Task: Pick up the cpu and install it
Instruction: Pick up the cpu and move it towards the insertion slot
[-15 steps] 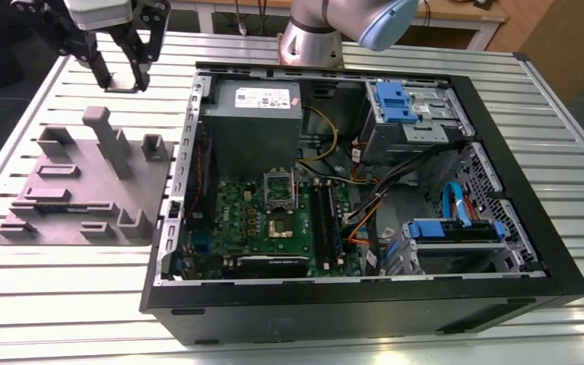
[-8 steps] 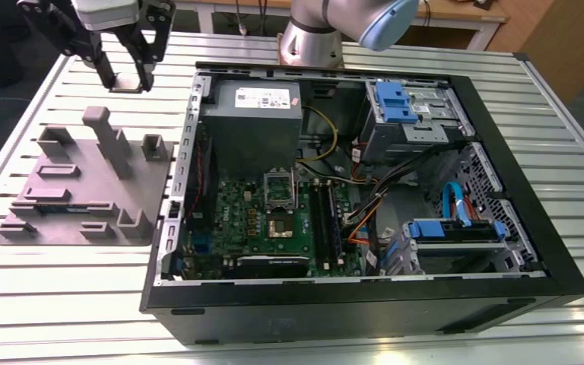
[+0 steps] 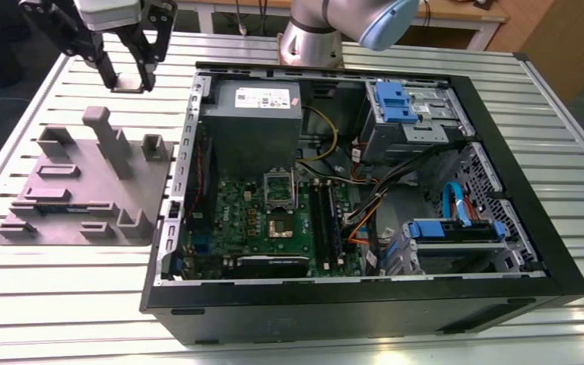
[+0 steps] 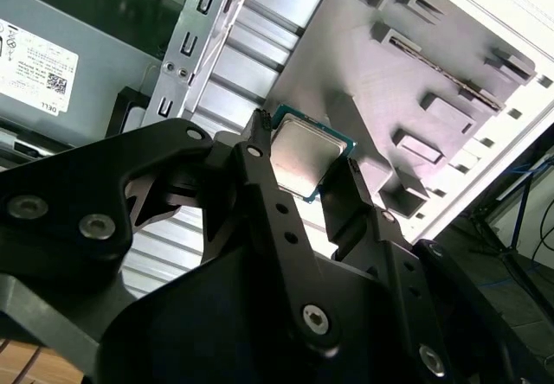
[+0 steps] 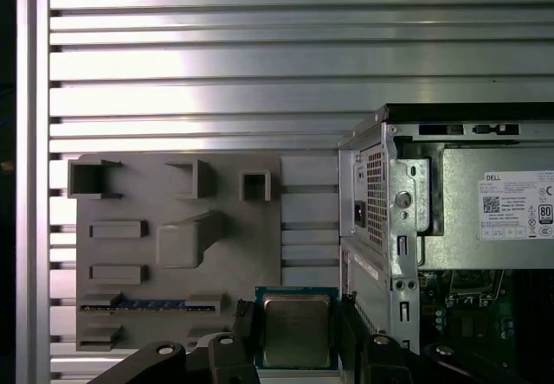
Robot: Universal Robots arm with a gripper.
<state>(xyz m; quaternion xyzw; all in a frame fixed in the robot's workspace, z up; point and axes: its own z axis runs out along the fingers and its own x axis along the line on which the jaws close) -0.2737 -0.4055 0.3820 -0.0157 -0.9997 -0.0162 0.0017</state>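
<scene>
- The silver metal table with long ribs [image 3: 69,304] lies under everything. A lot of bare table shows beyond the far edges of the tray and the case, so there is open room there.
- The big black computer case [image 3: 373,300] lies on its side with the top open. Its thin walls stand up all around like a fence. Inside it is crowded with wires and blue and grey drive boxes on the exterior view's right.
- The grey plastic tray with tall posts and small pockets [image 3: 140,190] lies flat on the table at the exterior view's left of the case. A thin strip of table shows between the tray's edge and the case wall.
- The grey metal box with a white label [image 3: 252,129] sits in the far part of the case, close to the case wall that faces the tray.
- The flat green board [image 3: 282,220] lies on the case floor just in front of that box. The space right above it is open.
- The black gripper [image 3: 128,84] hangs in the air over the table, above the tray's far edge and just outside the case's corner. Its two black fingers [image 4: 268,194] are pinched close on two sides of the cpu.
- The cpu [image 5: 296,329], a small flat square chip with a silver top and a thin green rim, is lifted off the tray, touching only the fingers. Its other two edges are free.
</scene>
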